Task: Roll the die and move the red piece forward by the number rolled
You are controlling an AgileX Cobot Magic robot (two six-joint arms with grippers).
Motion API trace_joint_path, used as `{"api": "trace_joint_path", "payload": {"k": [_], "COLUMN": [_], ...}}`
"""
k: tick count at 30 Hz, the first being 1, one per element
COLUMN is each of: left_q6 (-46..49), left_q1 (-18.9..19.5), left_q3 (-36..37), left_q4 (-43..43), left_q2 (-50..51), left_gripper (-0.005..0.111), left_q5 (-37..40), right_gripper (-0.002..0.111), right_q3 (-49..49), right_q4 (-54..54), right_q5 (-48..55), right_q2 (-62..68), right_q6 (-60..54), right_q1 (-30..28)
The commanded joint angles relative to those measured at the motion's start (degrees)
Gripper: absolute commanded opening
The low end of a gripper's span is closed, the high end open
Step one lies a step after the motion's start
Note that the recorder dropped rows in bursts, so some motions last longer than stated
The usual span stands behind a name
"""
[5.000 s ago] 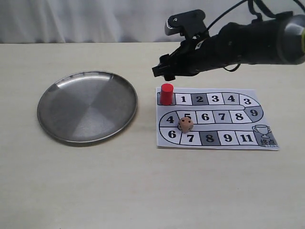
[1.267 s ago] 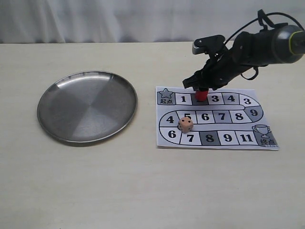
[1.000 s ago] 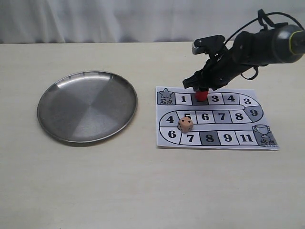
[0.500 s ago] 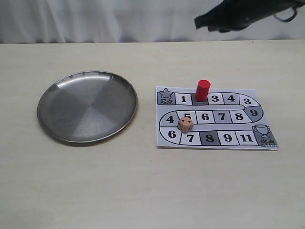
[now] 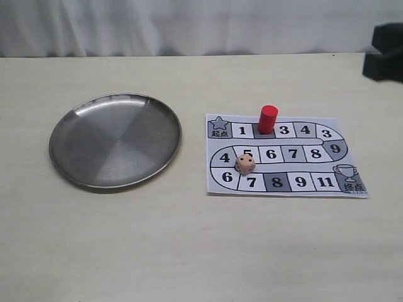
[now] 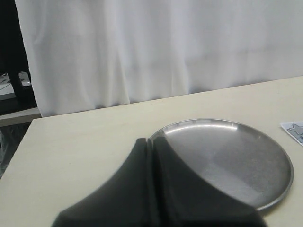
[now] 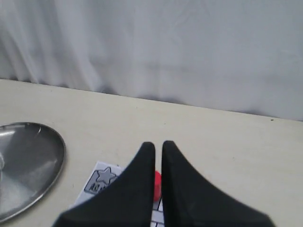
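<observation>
The red piece [image 5: 267, 119] stands upright on square 2 of the paper game board [image 5: 327, 165], with nothing touching it. The die [image 5: 245, 165] rests on the board between squares 5 and 7. My right arm [image 5: 385, 53] is pulled back to the far right edge, high above the table. In the right wrist view my right gripper [image 7: 158, 144] is shut to a thin slit and holds nothing. The red piece [image 7: 157, 182] shows far below through that slit. My left gripper [image 6: 151, 142] is shut and empty, near the plate.
A round steel plate [image 5: 75, 170] lies left of the board, with nothing in it. The plate [image 6: 265, 198] and a corner of the board [image 6: 294, 130] also show in the left wrist view. A white curtain hangs behind the table.
My right gripper carried the red piece from the start square to square 2, let go of it, and rose. It has now withdrawn to the right edge. The die has not moved.
</observation>
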Motion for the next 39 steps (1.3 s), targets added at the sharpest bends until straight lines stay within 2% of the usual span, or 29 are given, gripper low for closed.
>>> {"api": "trace_joint_path", "payload": {"k": [1, 10, 17, 19, 23, 39], "left_q6": [-0.1, -0.1, -0.1, -0.1, -0.1, -0.1], "left_q1": [-0.5, -0.5, -0.5, -0.5, -0.5, -0.5], "left_q3": [0.1, 0.1, 0.1, 0.1, 0.1, 0.1], "left_q4": [0.0, 0.0, 0.0, 0.0, 0.0, 0.0], "left_q2": [-0.1, -0.1, -0.1, -0.1, -0.1, -0.1], "left_gripper": [0.0, 0.0, 0.0, 0.0, 0.0, 0.0], "left_q5": [-0.5, -0.5, -0.5, -0.5, -0.5, -0.5], "right_gripper": [0.005, 0.005, 0.005, 0.005, 0.005, 0.005], "right_q3": [12.1, 30.4, 39.0, 39.0, 39.0, 39.0], "right_q4": [1.9, 4.5, 2.6, 0.2, -4.8, -4.7], "right_q5": [-2.9, -3.5, -7.7, -9.4, -6.1, -3.9], "right_q2": [-12.0, -31.3, -39.6, -41.5, -45.4, -52.6], "right_q6": [0.4, 0.0, 0.3, 0.3, 4.8, 5.1], "right_q1": [-0.1, -0.1, -0.1, -0.1, -0.1, -0.2]}}
